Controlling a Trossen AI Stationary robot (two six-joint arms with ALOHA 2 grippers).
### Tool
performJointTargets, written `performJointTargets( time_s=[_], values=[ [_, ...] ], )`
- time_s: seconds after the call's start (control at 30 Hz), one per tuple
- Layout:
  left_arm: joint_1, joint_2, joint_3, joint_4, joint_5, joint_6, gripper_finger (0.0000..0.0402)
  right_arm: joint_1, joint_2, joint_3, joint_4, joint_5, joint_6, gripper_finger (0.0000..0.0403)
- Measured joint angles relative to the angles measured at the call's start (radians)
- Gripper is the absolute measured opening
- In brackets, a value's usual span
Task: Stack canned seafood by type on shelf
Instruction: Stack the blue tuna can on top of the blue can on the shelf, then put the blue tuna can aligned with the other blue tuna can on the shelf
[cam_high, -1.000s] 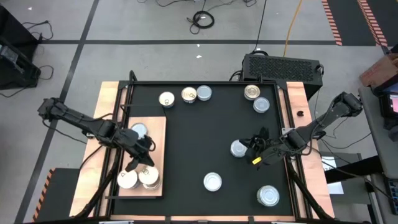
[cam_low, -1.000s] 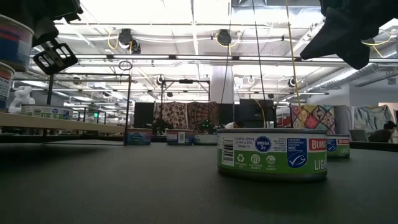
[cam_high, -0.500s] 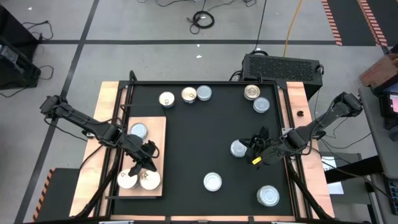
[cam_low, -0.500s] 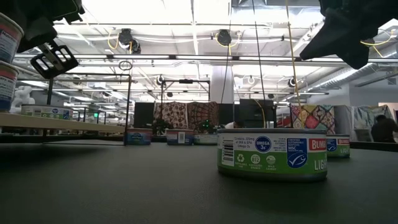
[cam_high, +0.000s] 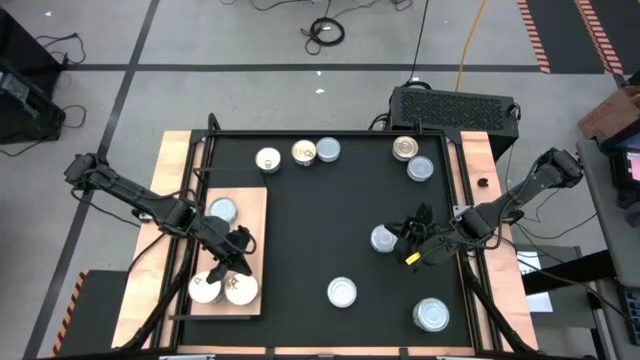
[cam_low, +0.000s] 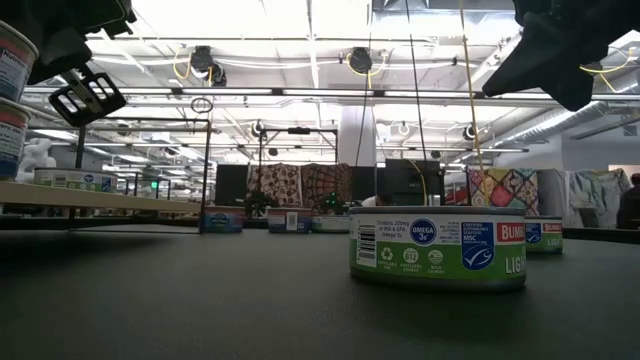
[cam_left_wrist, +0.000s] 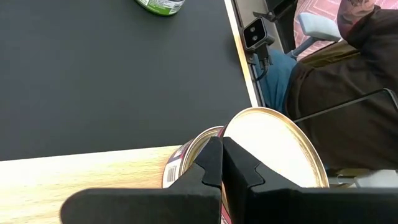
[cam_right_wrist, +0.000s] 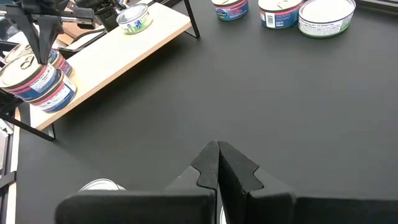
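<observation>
Jaws are pinched shut on both arms, so open your left gripper (cam_high: 236, 258) wide before reaching the shelf (cam_high: 258, 215) tins (cam_high: 222, 288).

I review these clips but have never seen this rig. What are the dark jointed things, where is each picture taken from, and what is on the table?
Two robot arms work at a table. One picture looks straight down, one sits at tabletop height, two ride on the wrists. The left gripper is shut, empty, above the tins stacked on the wooden shelf. The right gripper is shut, empty, over the black mat beside a silver-topped tin. More tins lie loose, including a green-labelled one. A seated person shows beyond the table edge.
</observation>
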Motion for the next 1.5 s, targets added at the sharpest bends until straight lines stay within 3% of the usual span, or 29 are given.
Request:
performJointTargets(
  time_s=[1.0, 1.33, 1.5],
  values=[
    [0.000, -0.011, 0.016, -0.016, -0.001, 0.033, 0.0012, 0.000, 0.000, 0.000, -0.002, 0.000, -0.007, 0.0000],
    [0.000, -0.011, 0.016, -0.017, -0.006, 0.031, 0.0087, 0.000, 0.000, 0.000, -0.007, 0.000, -0.008, 0.0000],
    [0.011, -0.011, 0.028, -0.034, 0.028, 0.030, 0.0100, 0.000, 0.000, 0.000, -0.008, 0.001, -0.011, 0.0000]
  ],
)
